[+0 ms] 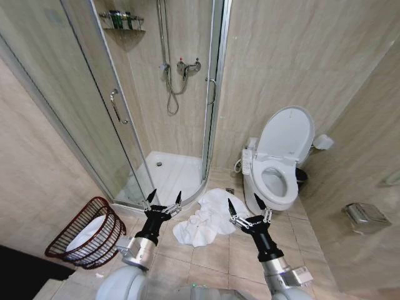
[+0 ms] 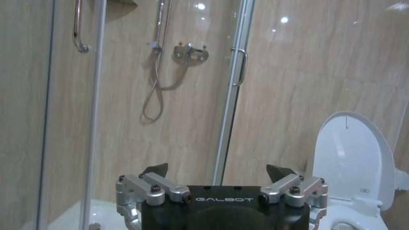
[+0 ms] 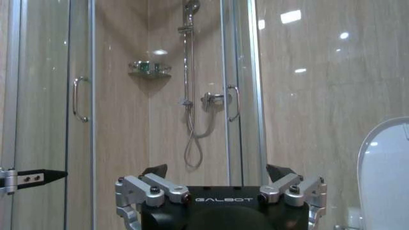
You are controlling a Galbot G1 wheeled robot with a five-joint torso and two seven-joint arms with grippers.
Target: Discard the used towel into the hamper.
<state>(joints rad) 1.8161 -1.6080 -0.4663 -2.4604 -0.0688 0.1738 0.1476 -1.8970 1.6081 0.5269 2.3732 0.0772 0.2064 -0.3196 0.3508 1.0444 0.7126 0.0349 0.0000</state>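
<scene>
Our left gripper (image 1: 164,197): We hold it up in front of us, over the floor, just beside the near-left edge of the towel. Its fingers are wide apart and hold nothing. In the left wrist view the left gripper (image 2: 217,171) points at the shower wall.

Our right gripper (image 1: 245,204): We hold it up too, at the right edge of the towel. Its fingers are wide apart and empty. In the right wrist view the right gripper (image 3: 217,171) also faces the shower.

Towel (image 1: 203,219): It is white and lies crumpled on the floor (image 1: 206,256) between our two grippers. Nothing is lifting it.

Hamper (image 1: 62,237): It is the dark red wire basket to our left, near the wall, and it stands upright. Something white is already inside it. It sits apart from the towel.

Farther away: The shower (image 1: 169,169) is behind the towel, and the toilet (image 1: 278,165) with its lid up stands to the right.

How far along: We think the job has hardly started. The towel has not been grabbed.

What is left: We need to grab the towel, lift it, carry it left and drop it in the hamper.
</scene>
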